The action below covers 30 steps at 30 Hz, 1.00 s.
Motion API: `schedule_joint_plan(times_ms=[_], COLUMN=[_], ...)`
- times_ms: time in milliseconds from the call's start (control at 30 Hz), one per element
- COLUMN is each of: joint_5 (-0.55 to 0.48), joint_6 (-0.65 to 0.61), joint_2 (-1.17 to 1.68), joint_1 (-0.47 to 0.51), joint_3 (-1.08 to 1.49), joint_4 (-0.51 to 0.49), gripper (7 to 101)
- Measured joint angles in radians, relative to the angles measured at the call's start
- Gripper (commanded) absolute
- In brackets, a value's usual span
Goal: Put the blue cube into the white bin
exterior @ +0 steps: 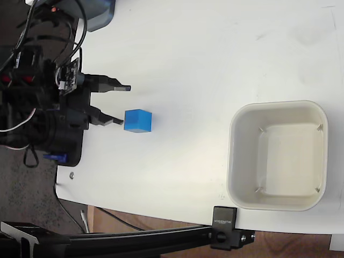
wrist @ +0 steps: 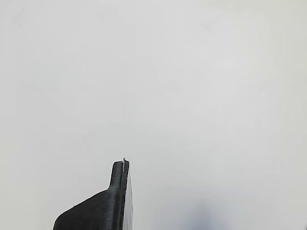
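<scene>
In the fixed view the small bright blue cube (exterior: 138,120) rests on the white table left of centre. My gripper (exterior: 122,105) is open at the left, its two black fingers pointing right. The lower fingertip (exterior: 116,122) is right at the cube's left face; the upper fingertip (exterior: 124,88) is above it, apart. Nothing is between the fingers. The cream-white square bin (exterior: 278,155) stands at the right with nothing inside. The wrist view shows only one black finger (wrist: 112,201) over bare white table; cube and bin are out of that view.
The white table (exterior: 204,59) ends along the bottom of the fixed view, where a black rail and clamp (exterior: 228,228) run. A blue-grey rounded object (exterior: 99,13) sits at the top left beside the arm's cables.
</scene>
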Motion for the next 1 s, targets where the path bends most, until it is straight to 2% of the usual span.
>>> schedule_joint_plan(times_ms=[67, 167, 367, 467, 567, 700, 1000], joint_5=[0.035, 0.055, 0.023, -0.031, -0.084, -0.12, -0.123], joint_6=[0.064, 0.114, 0.092, 0.061, 0.041, 0.044, 0.057], joint_2=[-0.021, -0.035, -0.06, -0.072, -0.086, -0.126, -0.155], joint_1=[-0.055, -0.083, -0.02, 0.034, 0.078, 0.087, 0.097], joint_3=[-0.003, -0.011, -0.038, -0.052, -0.054, -0.054, -0.037], joint_4=[0.026, 0.075, 0.147, 0.178, 0.184, 0.179, 0.12], gripper=[100.3, 100.3, 98.9, 100.0, 100.3, 100.3, 100.3])
